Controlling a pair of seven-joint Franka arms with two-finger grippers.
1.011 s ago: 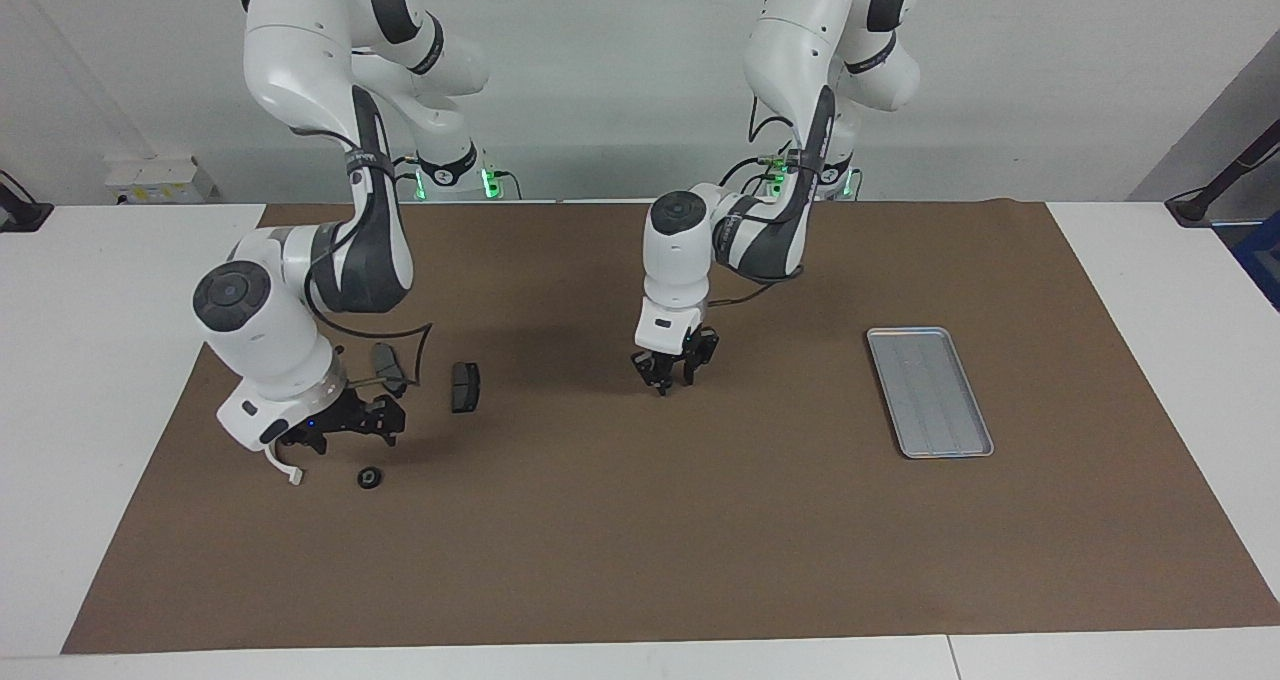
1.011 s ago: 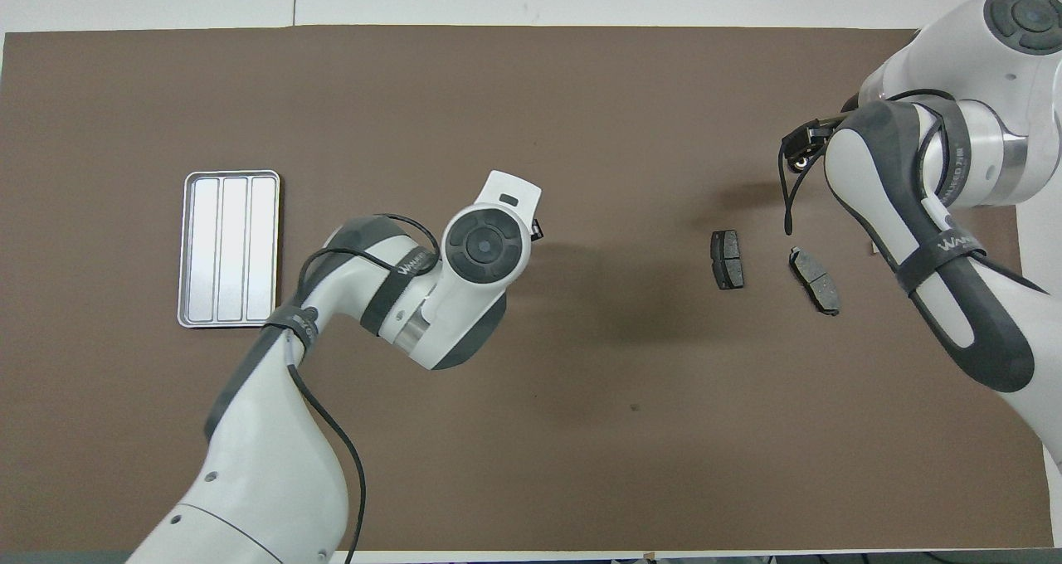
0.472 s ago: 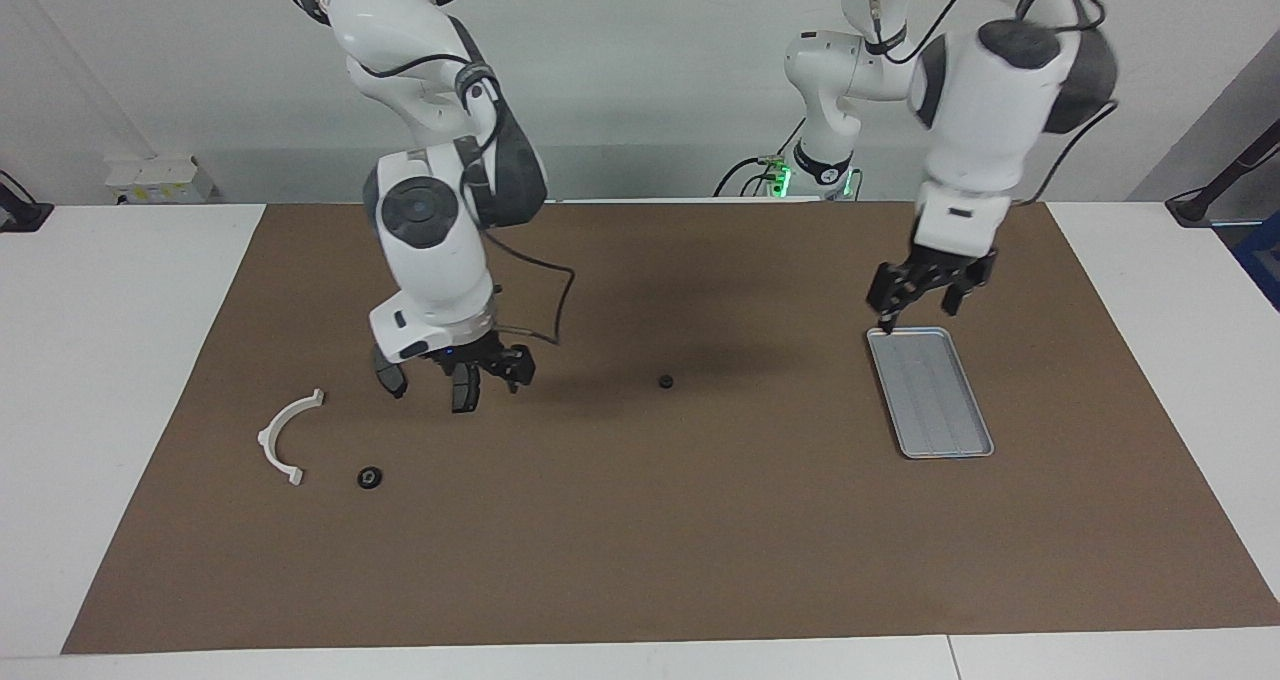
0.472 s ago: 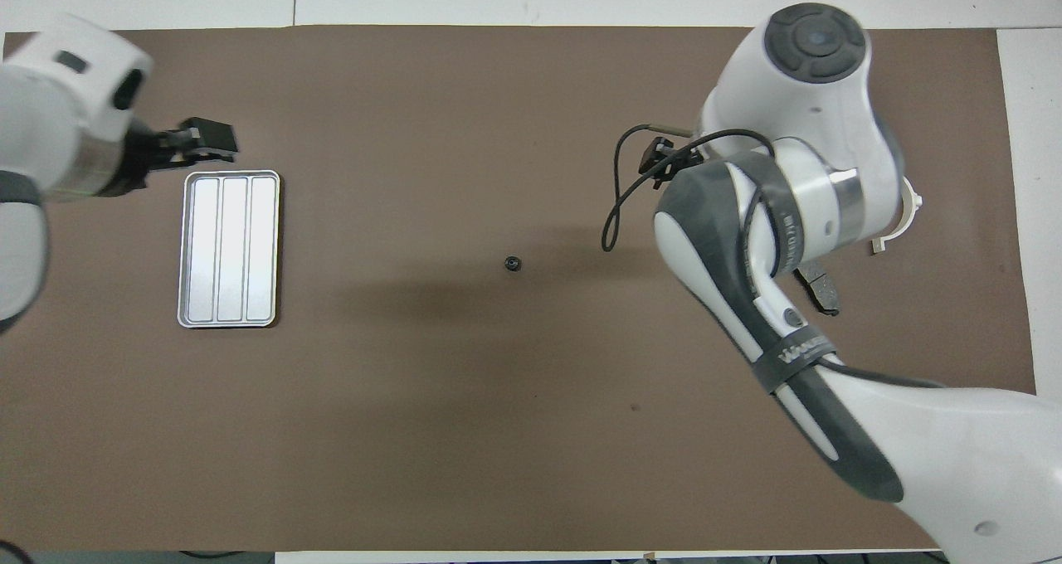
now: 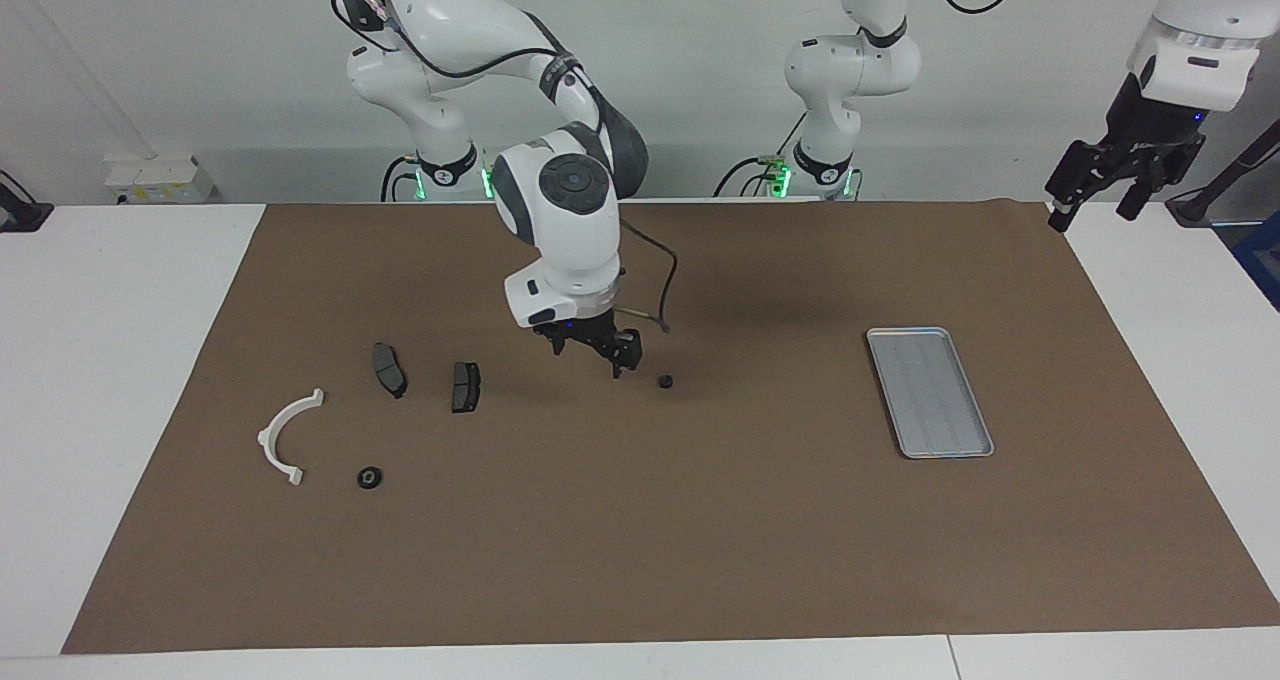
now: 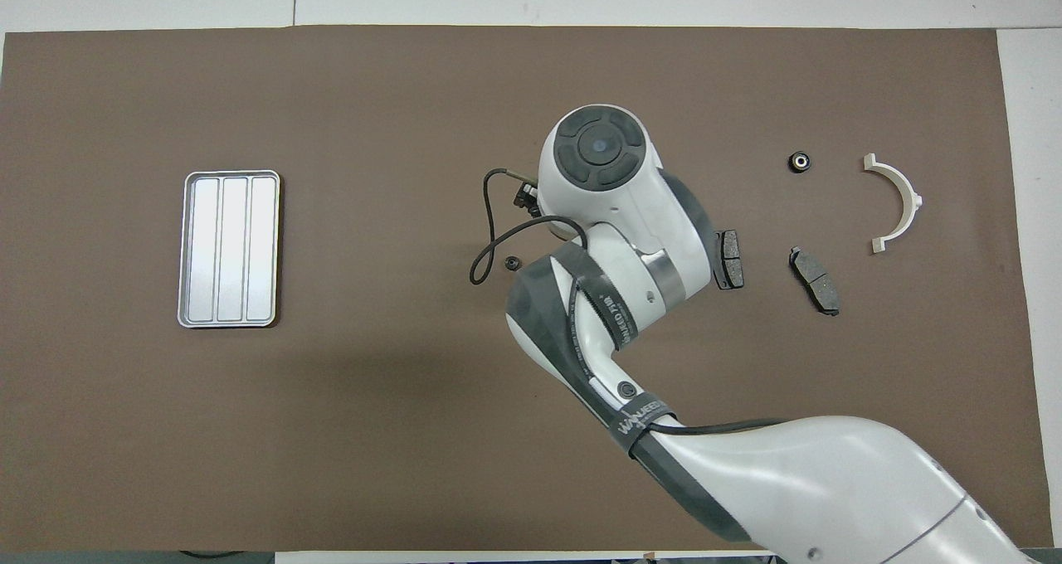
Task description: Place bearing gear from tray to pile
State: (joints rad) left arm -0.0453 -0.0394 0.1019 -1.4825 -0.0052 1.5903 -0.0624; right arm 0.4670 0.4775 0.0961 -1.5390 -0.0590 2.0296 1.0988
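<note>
- My right gripper (image 5: 596, 352) hangs low over the middle of the brown mat (image 5: 640, 520); its fingers are spread wide.
- The bearing gear (image 5: 665, 382), a small black ring, lies on the mat just beside my right gripper, toward the left arm's end, apart from the fingertips.
- The tray (image 5: 929, 391) sits bare near the left arm's end of the mat.
- My left gripper (image 5: 1117, 188) is raised high over the mat's corner at the left arm's end, nearest the robots; its fingers are spread wide too.
- The pile lies toward the right arm's end: 2 dark brake pads (image 5: 466, 387), a white bracket (image 5: 285, 437) and a second black ring (image 5: 369, 477).
- The overhead view hides my right gripper under the wrist, yet shows the bearing gear (image 6: 513, 263) beside a looping cable (image 6: 489, 240); my left gripper is outside it.
- That view also shows the tray's (image 6: 229, 249) 3 lengthwise panels.
- The forearm strap (image 6: 612, 308) carries lettering too small for me to read.
</note>
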